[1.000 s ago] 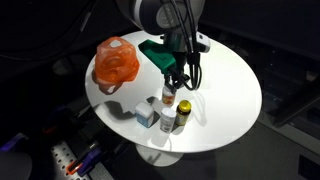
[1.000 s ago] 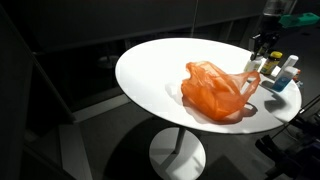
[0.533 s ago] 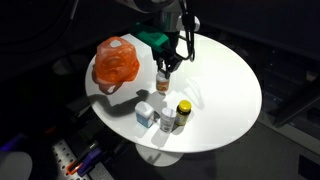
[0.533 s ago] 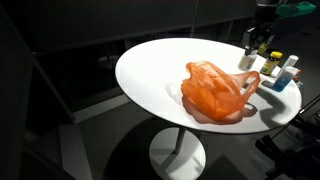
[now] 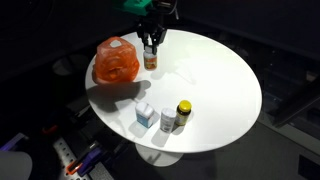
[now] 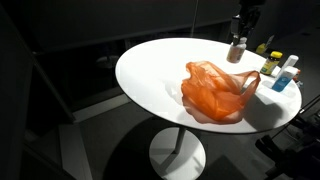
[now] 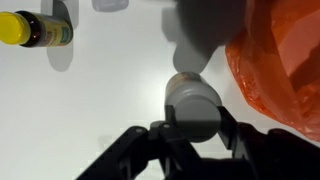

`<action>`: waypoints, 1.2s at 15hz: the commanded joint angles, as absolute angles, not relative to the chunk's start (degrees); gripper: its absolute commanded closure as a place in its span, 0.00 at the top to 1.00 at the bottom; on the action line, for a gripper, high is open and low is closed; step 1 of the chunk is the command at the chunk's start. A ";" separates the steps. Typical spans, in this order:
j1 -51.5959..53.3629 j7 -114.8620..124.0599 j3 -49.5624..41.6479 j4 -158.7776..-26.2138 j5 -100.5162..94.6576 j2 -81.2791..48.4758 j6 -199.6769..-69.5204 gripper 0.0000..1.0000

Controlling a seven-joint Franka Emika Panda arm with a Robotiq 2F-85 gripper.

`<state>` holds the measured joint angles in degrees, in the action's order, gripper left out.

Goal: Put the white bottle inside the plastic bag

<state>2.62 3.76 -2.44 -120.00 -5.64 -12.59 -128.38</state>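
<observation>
My gripper (image 5: 150, 42) is shut on the white bottle (image 5: 150, 57) and holds it in the air above the round white table (image 5: 215, 85), just beside the orange plastic bag (image 5: 116, 62). In an exterior view the gripper (image 6: 240, 27) carries the bottle (image 6: 237, 50) behind the bag (image 6: 215, 90). In the wrist view the bottle (image 7: 192, 100) sits between my fingers (image 7: 192, 122), and the bag (image 7: 285, 60) fills the right side.
A yellow-capped dark bottle (image 5: 183, 114) and a small white and blue box (image 5: 145, 114) with another small container (image 5: 167, 120) stand near the table's front edge. They also show in an exterior view (image 6: 280, 68). The yellow-capped bottle shows in the wrist view (image 7: 35, 28).
My gripper has lifted the white bottle from the group of containers at the table's edge and carried it across the table to a spot beside the orange bag.
</observation>
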 commanded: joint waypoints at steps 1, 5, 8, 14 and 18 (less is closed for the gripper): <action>3.56 2.00 0.41 -118.57 -5.36 -10.68 -123.75 0.19; 5.11 -0.28 3.44 -117.86 -5.19 -10.95 -122.67 0.19; 6.24 -2.61 5.21 -117.34 -5.36 -11.77 -122.93 0.19; 7.59 -6.59 7.65 -116.83 -4.07 -12.46 -121.86 0.19; 7.44 -8.63 8.39 -115.82 -2.22 -13.91 -120.27 0.19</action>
<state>7.81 -6.01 8.01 -118.38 -4.06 -12.35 -122.81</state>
